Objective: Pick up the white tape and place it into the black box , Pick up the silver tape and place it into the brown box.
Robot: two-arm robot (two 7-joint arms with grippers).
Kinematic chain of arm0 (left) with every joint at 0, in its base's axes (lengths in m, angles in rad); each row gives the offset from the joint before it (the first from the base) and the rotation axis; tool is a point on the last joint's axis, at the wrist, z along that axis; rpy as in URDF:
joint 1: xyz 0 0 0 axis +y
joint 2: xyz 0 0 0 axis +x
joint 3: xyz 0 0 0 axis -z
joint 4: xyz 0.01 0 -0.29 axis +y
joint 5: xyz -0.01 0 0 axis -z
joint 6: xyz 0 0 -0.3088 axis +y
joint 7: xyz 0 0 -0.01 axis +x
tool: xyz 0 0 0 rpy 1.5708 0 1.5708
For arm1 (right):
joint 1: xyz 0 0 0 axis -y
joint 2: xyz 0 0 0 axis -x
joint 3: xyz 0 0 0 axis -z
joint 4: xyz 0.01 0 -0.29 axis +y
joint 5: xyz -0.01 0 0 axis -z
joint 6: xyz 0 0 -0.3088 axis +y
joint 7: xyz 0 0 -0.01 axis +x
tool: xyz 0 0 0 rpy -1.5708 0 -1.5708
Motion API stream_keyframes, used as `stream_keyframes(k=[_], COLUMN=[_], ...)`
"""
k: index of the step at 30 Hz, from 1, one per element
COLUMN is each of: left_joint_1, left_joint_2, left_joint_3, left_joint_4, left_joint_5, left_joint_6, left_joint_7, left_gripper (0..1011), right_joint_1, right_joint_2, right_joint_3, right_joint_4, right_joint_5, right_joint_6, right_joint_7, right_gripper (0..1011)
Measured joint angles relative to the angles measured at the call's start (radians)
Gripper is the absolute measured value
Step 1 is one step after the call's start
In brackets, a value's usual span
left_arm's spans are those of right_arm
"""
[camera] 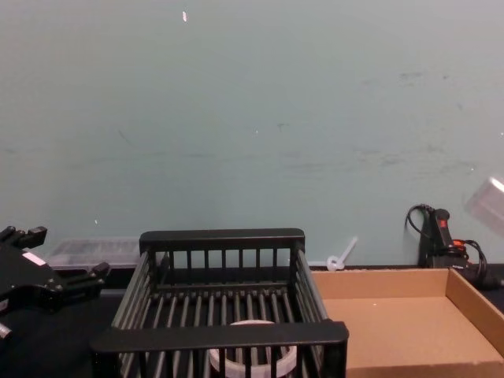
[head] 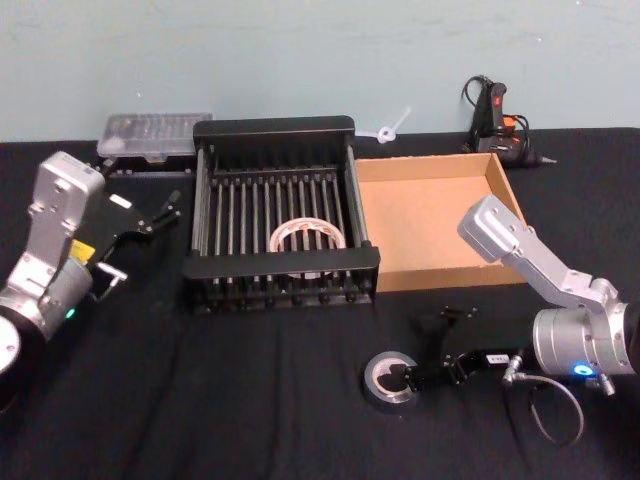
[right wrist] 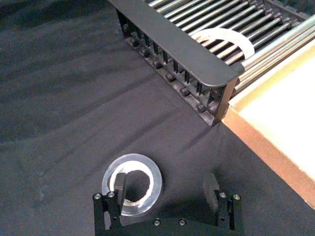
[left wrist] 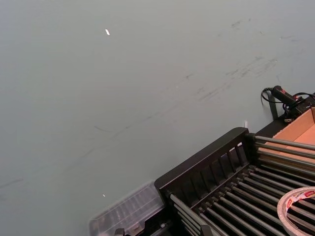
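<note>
From the head view I see the white tape (head: pixel 307 236) lying flat in the black box (head: pixel 283 131); the brown box (head: pixel 436 221) holds nothing. My right end effector (right wrist: pixel 167 189) is spread, one finger inside the silver tape (right wrist: pixel 132 183) on the table (right wrist: pixel 59 113). On chest, my left end effector (camera: pixel 24 260) is spread.

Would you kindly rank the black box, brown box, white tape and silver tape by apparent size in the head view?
1. Black box
2. Brown box, somewhat smaller
3. White tape
4. Silver tape, slightly smaller, though it lies nearer the camera

White tape (head: pixel 308 238) in black box (head: pixel 275 128), brown box (head: pixel 430 215) just right.
</note>
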State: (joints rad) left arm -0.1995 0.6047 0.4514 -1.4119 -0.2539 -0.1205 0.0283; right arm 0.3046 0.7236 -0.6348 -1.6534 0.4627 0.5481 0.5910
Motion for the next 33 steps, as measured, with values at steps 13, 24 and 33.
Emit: stream_keyframes(k=[13,24,33], left_joint_1=[0.0,0.0,0.0], left_joint_2=[0.0,0.0,0.0], left_joint_3=[0.0,0.0,0.0], left_joint_4=[0.0,0.0,0.0], left_joint_5=[0.0,0.0,0.0], left_joint_6=[0.0,0.0,0.0], left_joint_7=[0.0,0.0,0.0], left_gripper=[1001,1001,1001], right_joint_1=[0.024,0.04,0.046], right_joint_2=[-0.008,-0.018,-0.024], right_joint_3=[-0.034,-0.05,-0.056], right_joint_4=[0.024,0.047,0.058], right_joint_5=[-0.006,-0.018,-0.029], right_joint_6=[0.005,0.004,0.005], right_joint_7=[0.014,0.02,0.016], right_gripper=[1002,1002,1002])
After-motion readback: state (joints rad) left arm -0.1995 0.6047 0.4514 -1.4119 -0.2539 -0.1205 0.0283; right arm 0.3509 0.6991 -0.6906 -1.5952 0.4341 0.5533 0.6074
